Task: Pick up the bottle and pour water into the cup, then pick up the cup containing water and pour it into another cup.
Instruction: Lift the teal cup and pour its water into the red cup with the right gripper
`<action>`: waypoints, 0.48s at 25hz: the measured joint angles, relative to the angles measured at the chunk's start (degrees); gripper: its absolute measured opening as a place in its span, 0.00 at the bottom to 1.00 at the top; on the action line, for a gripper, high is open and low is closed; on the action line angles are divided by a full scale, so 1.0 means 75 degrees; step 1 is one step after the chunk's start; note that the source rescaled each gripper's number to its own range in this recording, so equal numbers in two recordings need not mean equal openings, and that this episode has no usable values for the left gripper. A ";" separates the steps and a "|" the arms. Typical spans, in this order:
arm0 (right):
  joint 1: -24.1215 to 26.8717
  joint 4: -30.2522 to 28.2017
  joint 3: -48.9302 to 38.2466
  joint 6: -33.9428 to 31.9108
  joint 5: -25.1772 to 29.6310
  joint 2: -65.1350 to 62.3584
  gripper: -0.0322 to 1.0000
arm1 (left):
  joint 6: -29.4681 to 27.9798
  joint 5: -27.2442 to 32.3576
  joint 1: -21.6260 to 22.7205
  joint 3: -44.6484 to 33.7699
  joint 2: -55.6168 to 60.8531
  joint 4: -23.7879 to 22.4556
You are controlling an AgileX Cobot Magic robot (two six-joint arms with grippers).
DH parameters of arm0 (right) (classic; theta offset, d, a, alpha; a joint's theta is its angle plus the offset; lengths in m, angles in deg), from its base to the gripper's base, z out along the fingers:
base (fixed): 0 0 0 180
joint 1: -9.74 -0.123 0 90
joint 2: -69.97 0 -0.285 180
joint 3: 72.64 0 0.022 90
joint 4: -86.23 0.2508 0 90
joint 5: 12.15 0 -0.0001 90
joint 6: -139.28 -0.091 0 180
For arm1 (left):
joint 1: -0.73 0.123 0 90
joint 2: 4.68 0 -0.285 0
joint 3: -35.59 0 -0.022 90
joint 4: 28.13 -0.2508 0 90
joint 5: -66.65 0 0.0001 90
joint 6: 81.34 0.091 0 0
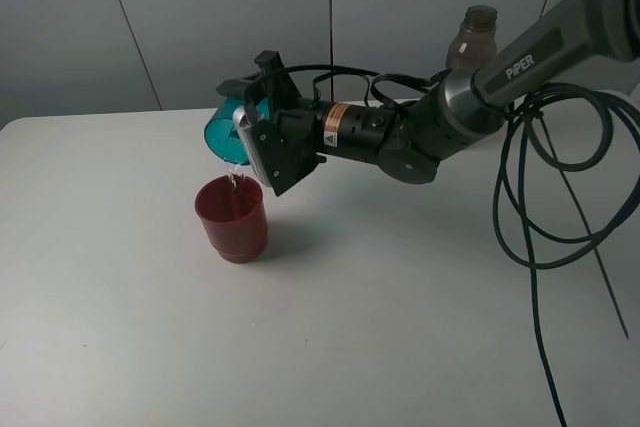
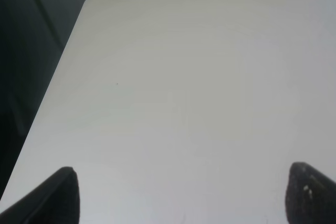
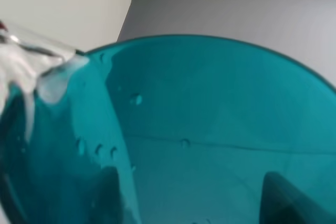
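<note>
My right gripper (image 1: 250, 127) is shut on the teal cup (image 1: 225, 130), which lies tipped on its side above the dark red cup (image 1: 232, 217). A thin stream of water (image 1: 233, 178) falls from the teal cup's rim into the red cup. The right wrist view is filled by the teal cup's wall (image 3: 210, 129), with water running off its edge (image 3: 31, 66). The grey-brown bottle (image 1: 472, 39) stands upright at the back right, partly behind the right arm. My left gripper (image 2: 181, 198) is open and empty over bare table; it is out of the exterior high view.
The white table (image 1: 380, 327) bears only the red cup and the bottle. Black cables (image 1: 560, 177) hang from the right arm on the right. The left wrist view shows the table's rounded corner (image 2: 92, 1) and edge, with dark floor beyond.
</note>
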 joint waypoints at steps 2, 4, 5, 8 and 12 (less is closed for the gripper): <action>0.0000 0.0000 0.0000 0.0165 -0.0012 0.0000 0.09 | 0.0000 0.0000 0.0000 0.0000 0.0000 0.0000; 0.0000 0.0017 0.0000 0.0308 -0.0012 0.0000 0.09 | 0.0000 0.0000 0.0000 0.0000 0.0000 0.0000; 0.0000 0.0017 0.0000 0.0384 -0.0017 0.0000 0.09 | 0.0000 0.0000 0.0000 0.0000 0.0000 0.0000; 0.0000 0.0017 0.0000 0.0557 -0.0048 -0.0013 0.09 | 0.0000 0.0000 0.0000 0.0000 0.0000 0.0000; 0.0000 -0.0029 0.0000 0.0636 -0.0167 -0.0013 0.09 | 0.0000 0.0000 0.0000 0.0000 0.0000 0.0000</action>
